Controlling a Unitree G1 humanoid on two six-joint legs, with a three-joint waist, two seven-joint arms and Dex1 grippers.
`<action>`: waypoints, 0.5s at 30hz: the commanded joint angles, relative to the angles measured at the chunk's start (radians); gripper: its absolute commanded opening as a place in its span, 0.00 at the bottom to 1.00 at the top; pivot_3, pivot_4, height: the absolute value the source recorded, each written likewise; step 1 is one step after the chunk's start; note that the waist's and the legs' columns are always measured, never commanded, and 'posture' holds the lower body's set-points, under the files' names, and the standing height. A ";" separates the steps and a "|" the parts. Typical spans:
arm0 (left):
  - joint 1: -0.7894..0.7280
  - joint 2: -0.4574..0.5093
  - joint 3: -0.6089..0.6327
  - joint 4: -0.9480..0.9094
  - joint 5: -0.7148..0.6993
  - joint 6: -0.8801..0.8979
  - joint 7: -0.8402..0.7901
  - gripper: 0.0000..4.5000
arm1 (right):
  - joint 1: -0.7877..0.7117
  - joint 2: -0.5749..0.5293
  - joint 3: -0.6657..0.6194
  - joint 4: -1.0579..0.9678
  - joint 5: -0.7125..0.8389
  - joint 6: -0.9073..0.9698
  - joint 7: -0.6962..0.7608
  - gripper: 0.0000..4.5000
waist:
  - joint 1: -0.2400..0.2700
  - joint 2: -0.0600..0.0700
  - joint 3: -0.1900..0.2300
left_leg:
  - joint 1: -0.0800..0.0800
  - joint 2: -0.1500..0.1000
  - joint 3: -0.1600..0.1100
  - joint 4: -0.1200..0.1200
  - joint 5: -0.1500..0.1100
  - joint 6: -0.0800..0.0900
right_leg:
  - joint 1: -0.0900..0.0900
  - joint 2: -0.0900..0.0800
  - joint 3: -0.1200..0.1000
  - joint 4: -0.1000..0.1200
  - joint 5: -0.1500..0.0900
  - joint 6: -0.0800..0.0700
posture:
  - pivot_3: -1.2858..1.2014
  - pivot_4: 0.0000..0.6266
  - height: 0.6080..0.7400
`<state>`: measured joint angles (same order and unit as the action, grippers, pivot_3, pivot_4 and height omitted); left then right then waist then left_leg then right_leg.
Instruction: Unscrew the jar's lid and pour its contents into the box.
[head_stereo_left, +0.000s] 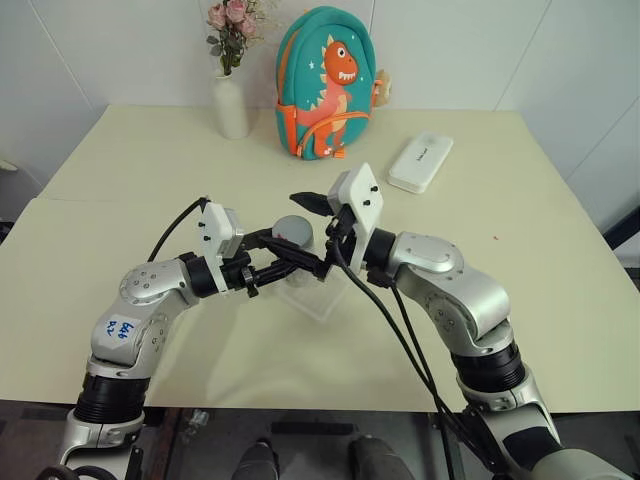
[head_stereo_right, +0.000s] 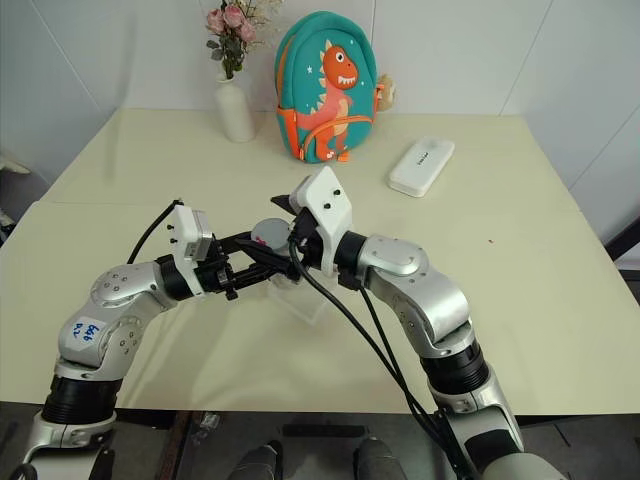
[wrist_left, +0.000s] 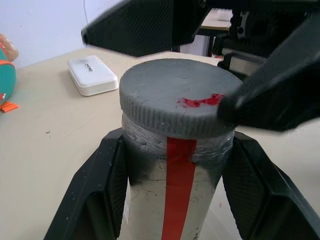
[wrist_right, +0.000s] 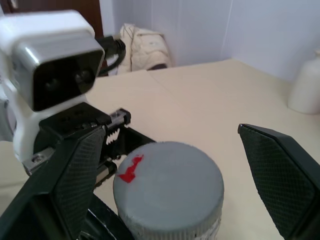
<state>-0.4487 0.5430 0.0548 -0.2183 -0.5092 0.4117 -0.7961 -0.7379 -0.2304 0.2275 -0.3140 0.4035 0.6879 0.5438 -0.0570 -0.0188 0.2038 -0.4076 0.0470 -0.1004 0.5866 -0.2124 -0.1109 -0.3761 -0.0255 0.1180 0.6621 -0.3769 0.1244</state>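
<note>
Left tool (head_stereo_left: 290, 262) clenched on jar (wrist_left: 172, 200) body below cap, held upright above box (head_stereo_left: 318, 296) near worktop (head_stereo_left: 150, 180) centre. Right tool (wrist_right: 167, 165) released, fingers (wrist_right: 75, 175) spread wide either side of lid (wrist_right: 170, 187), not touching it.

- Centre your right tool over lid so red mark sits between fingers, then close evenly on ribbed rim.
- Keep left grip firm; jar must not spin with lid.
- Twist anticlockwise in short turns, jar kept upright.
- White case at 2 o'clock, well apart; ignore it.
- Contents not visible through jar wall.
</note>
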 joint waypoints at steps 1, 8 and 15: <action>-0.001 -0.010 0.023 -0.047 -0.015 -0.007 0.017 0.54 | -0.002 0.003 -0.004 -0.056 -0.008 0.009 -0.020 1.00 | 0.000 0.000 0.000 | 0.000 0.000 0.000 0.000 0.000 0.000 | 0.000 0.000 0.000 0.000 0.000 0.000 | 0.52 0.24 1.00; 0.005 -0.010 0.027 -0.049 -0.016 -0.005 0.020 0.54 | 0.003 0.009 -0.008 -0.072 -0.017 0.032 -0.043 1.00 | 0.000 0.000 0.000 | 0.000 0.000 0.000 0.000 0.000 0.000 | 0.000 0.000 0.000 0.000 0.000 0.000 | 0.52 0.24 1.00; 0.008 -0.013 0.029 -0.048 -0.029 0.013 0.018 0.54 | 0.003 0.012 -0.005 -0.085 -0.022 0.038 -0.054 1.00 | 0.000 0.000 0.000 | 0.000 0.000 0.000 0.000 0.000 0.000 | 0.000 0.000 0.000 0.000 0.000 0.000 | 0.52 0.24 1.00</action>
<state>-0.4407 0.5294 0.0606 -0.2240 -0.5143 0.4279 -0.7767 -0.7330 -0.2258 0.2313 -0.3523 0.3801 0.7263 0.5007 -0.0574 -0.0188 0.2038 -0.4076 0.0470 -0.1004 0.5864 -0.2124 -0.1109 -0.3761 -0.0255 0.1180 0.6619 -0.3769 0.1244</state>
